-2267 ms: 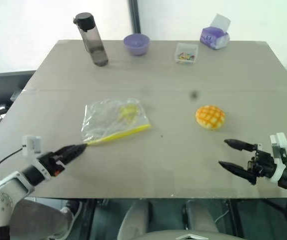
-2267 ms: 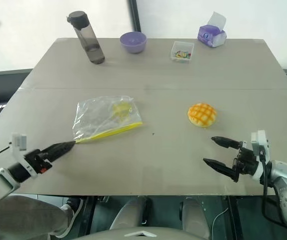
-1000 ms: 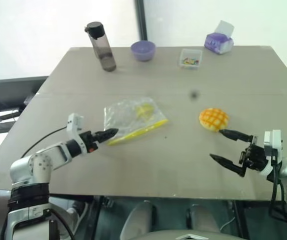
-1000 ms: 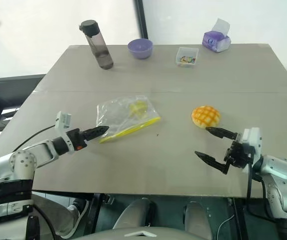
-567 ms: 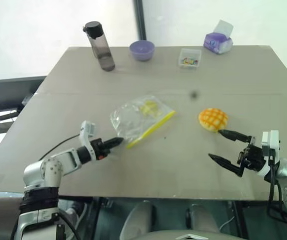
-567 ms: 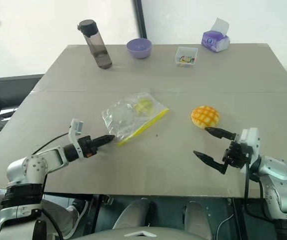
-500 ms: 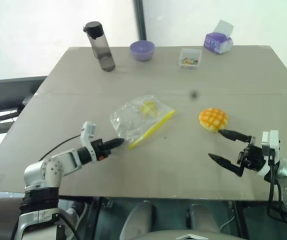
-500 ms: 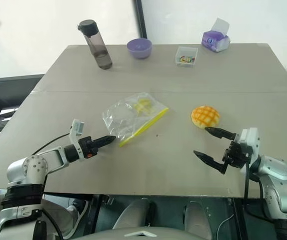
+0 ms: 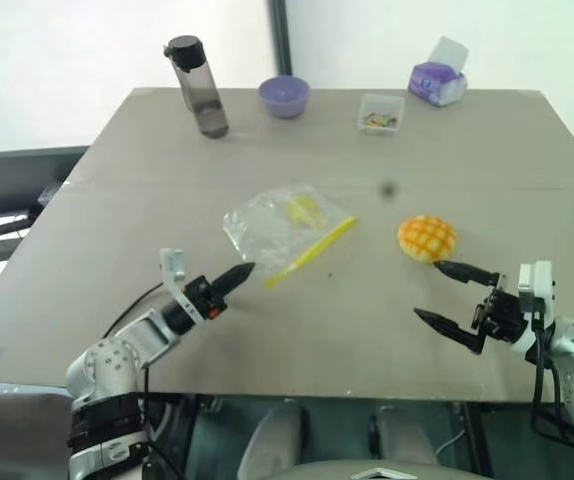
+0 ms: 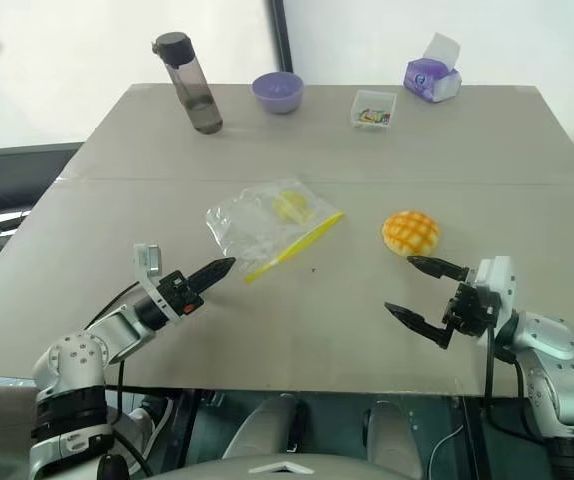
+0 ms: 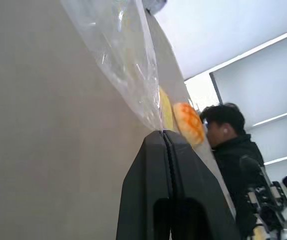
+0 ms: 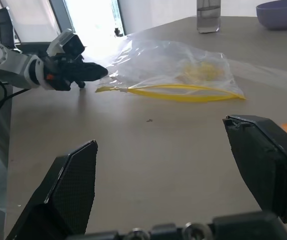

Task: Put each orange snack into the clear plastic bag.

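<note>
The orange snack (image 9: 426, 238), a round bun with a grid top, lies on the table right of centre. The clear plastic bag (image 9: 285, 218) lies flat near the middle, its yellow seal strip (image 9: 312, 251) running diagonally. My left gripper (image 9: 244, 269) is shut at the bag's near corner, and in the left wrist view the film runs into the seam of the gripper (image 11: 162, 132), with the bun (image 11: 188, 122) beyond. My right gripper (image 9: 427, 290) is open just in front of the bun, nothing between its fingers (image 12: 73, 190).
Along the far edge of the table (image 9: 117, 250) stand a dark bottle (image 9: 195, 85), a purple bowl (image 9: 285, 95), a small clear box of colourful bits (image 9: 378, 113) and a purple tissue box (image 9: 435, 80). A person in dark clothes (image 11: 233, 155) is beyond the table.
My left gripper has swung in to the right at the bag's corner, and the bag has turned so its yellow strip runs more steeply. The right gripper has moved a little closer to the bun.
</note>
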